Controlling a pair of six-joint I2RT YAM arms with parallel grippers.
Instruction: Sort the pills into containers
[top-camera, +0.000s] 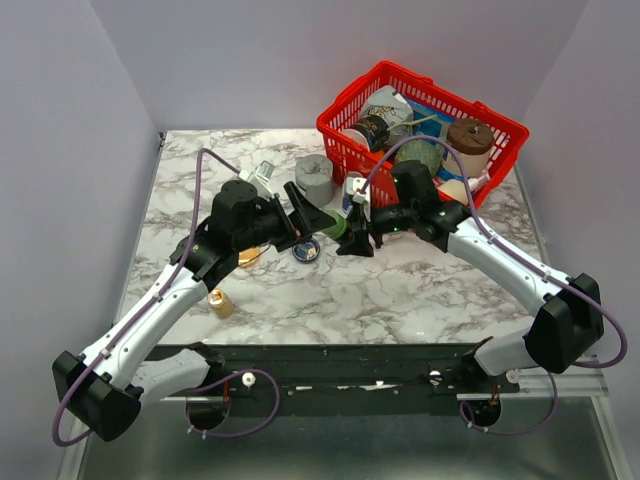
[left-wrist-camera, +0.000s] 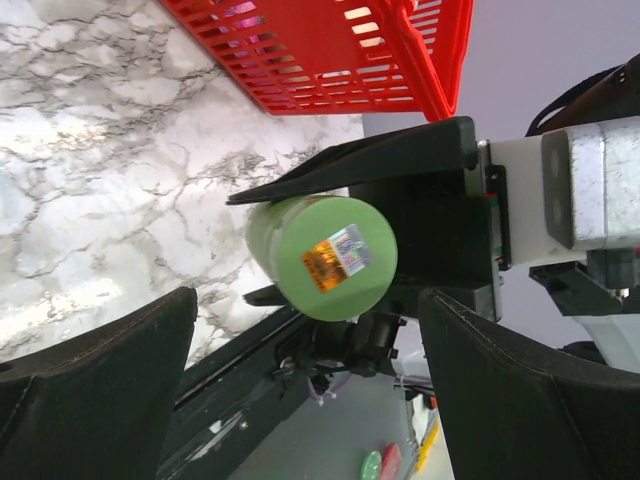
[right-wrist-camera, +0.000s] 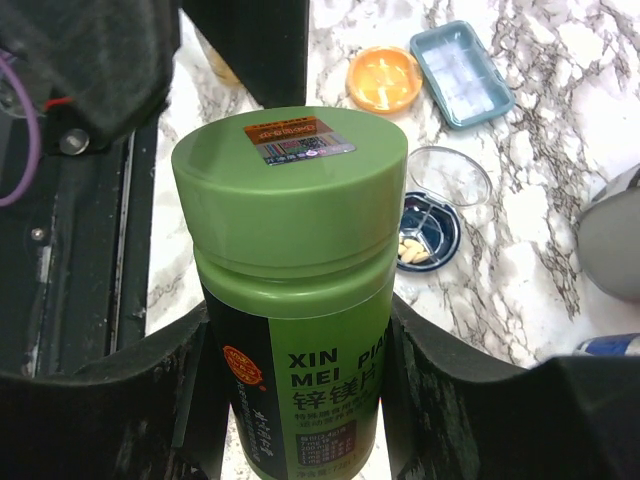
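- Top external view: both arms reach to the middle of the marble table; the two claws meet tip to tip just in front of the grey block.
- Right claw is clamped on the body of a green bottle, a finger pressed to each side; the bottle is held off the table; its cap is on, with a barcode sticker on top.
- Left claw stands wide apart and holds nothing; in the left wrist view the cap faces the camera and shows between the two fingers, clear of both.
- Blue dish lies on the table just past the bottle in the right wrist view; a few pale pills lie in one of its compartments; a clear lid lies at its rim, touching or overlapping it, I cannot tell which.
- Orange dish sits farther off, apart from the blue dish and just beside a flat blue-grey case; whether it holds pills I cannot tell.
- From above, the blue dish lies on the table just under the left claw; the orange dish is half hidden under the left arm.
- Red basket stands at the far right of the table, full of jars and bottles; a small amber bottle stands alone near the left forearm.
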